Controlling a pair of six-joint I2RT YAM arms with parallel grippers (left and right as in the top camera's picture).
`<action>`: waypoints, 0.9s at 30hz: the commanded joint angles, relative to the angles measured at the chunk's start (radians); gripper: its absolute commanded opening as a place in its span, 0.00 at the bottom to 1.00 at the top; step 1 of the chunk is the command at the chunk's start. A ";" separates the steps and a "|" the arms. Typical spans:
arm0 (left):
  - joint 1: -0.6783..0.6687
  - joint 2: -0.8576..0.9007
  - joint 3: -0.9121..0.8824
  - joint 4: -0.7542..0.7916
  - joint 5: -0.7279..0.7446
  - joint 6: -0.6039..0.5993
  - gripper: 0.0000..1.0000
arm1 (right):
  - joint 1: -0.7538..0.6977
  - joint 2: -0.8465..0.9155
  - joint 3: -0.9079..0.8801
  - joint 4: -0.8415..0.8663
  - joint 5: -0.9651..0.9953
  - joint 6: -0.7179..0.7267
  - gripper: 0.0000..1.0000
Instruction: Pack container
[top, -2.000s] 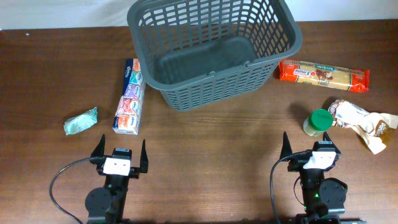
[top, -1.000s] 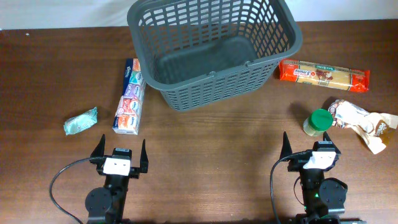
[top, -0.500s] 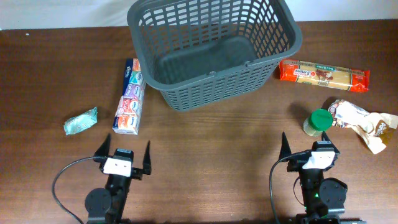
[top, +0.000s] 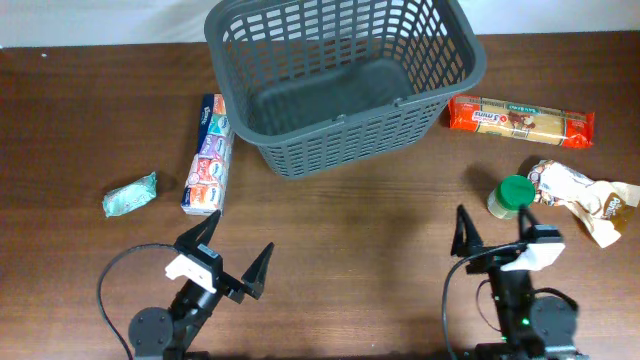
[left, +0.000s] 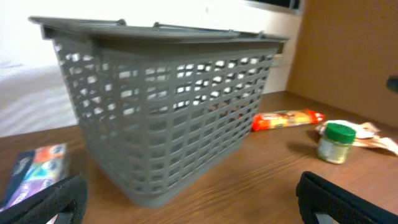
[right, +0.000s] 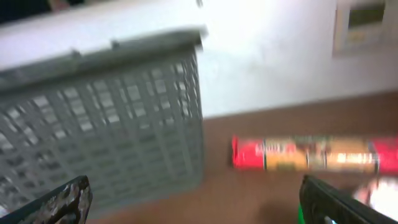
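Note:
The dark grey slotted basket (top: 345, 80) stands at the back middle of the table and holds nothing that I can see; it also shows in the left wrist view (left: 161, 99) and the right wrist view (right: 106, 124). My left gripper (top: 228, 262) is open and empty near the front left, turned toward the right. My right gripper (top: 495, 238) is open and empty near the front right, just in front of a green-lidded jar (top: 511, 196). A long red and tan packet (top: 520, 120) lies right of the basket.
A long colourful box (top: 207, 155) lies left of the basket. A small teal packet (top: 130, 194) lies at the far left. A crumpled brown and white bag (top: 585, 198) lies at the right, next to the jar. The jar shows in the left wrist view (left: 336, 142).
Both arms have started moving. The left gripper has swung to the right. The right gripper has risen slightly. No object has moved.

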 joint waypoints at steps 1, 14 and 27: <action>-0.002 0.082 0.086 0.069 0.126 -0.024 0.99 | 0.010 0.107 0.164 0.003 -0.025 -0.031 0.99; -0.041 0.216 0.219 0.168 0.533 -0.026 0.99 | 0.010 0.576 0.584 -0.351 -0.571 -0.031 0.99; -0.128 0.580 0.636 -0.002 0.399 -0.072 0.99 | 0.010 0.858 1.181 -0.709 -0.273 -0.216 0.99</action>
